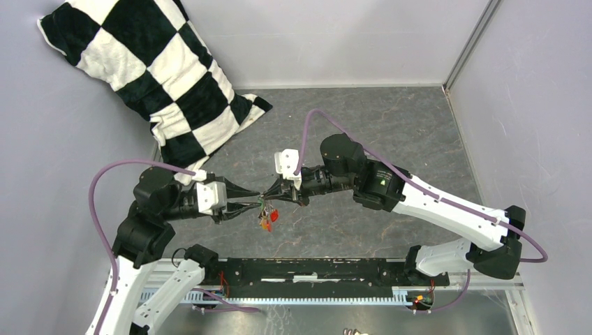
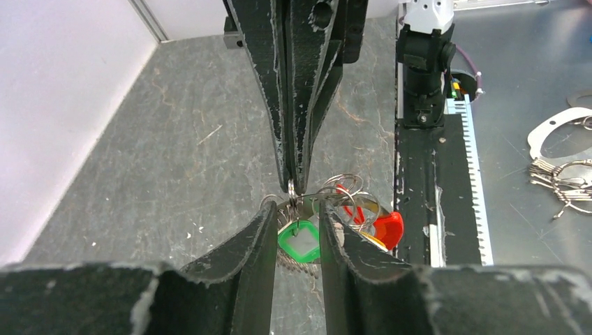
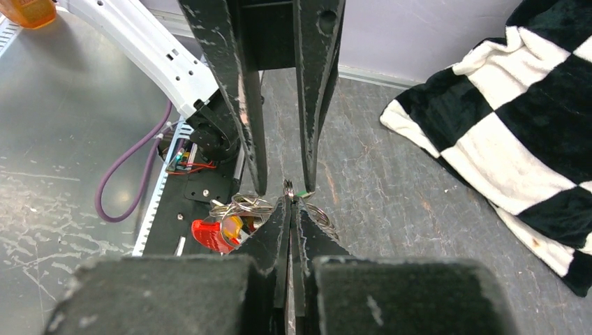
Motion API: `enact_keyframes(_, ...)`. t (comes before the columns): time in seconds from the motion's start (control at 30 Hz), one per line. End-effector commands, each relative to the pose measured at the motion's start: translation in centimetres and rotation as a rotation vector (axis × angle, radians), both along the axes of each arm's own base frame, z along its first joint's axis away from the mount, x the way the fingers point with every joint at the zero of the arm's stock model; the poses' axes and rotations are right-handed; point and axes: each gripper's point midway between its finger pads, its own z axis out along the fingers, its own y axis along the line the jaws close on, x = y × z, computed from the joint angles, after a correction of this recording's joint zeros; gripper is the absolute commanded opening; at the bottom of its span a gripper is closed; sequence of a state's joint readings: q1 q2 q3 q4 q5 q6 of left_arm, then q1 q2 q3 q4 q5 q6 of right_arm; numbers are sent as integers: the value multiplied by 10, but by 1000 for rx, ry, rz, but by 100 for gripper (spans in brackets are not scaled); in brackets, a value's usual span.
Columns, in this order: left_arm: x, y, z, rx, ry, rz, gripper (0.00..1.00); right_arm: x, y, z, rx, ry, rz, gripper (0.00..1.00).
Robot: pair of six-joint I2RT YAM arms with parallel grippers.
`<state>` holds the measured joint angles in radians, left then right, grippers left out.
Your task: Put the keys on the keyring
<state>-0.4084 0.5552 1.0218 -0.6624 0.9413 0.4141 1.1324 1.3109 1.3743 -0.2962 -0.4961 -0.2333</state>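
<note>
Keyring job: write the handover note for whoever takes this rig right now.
Right gripper: shut, pinching the keyring, which hangs in the air between the arms.
Left gripper: jaws apart either side of the green key; grip unclear.
Red key and yellow key hang bunched at the ring.
Done: cannot confirm any key is fully threaded.
Left: check each key, thread the rest.

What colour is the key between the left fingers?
The key is green, clearest in the left wrist view.

From above I can tell the keys (image 1: 267, 218) apart (red, yellow-orange and a bit of green). My left hand (image 2: 299, 209) covers the green key's (image 2: 299, 243) blade; part of the keyring (image 2: 342, 187) sits behind its fingers (image 2: 244, 258).
</note>
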Motion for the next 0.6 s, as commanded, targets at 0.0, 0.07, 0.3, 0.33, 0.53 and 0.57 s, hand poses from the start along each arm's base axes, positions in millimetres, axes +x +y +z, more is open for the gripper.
enact_keyframes(0.0, 4, -1, -5, 23, 6, -4, 34, -2, 4, 34, 87, -52, 7, 1)
enact_keyframes(0.07, 4, -2, -3, 18, 8, -5, 31, -2, 6, 33, 86, -49, 11, 0)
enact_keyframes(0.3, 4, -1, -1, 18, -24, -5, 6, -3, 7, 33, 87, -45, 9, 1)
enact_keyframes(0.33, 4, -1, -1, 18, -25, -5, 3, -2, 7, 32, 80, -43, 2, 6)
enact_keyframes(0.53, 4, 2, -3, 32, -49, 3, 2, 2, 4, 26, 5, -49, -10, 23)
enact_keyframes(0.57, 5, 2, -4, 38, -53, 4, 2, 2, 4, 27, -6, -50, -9, 24)
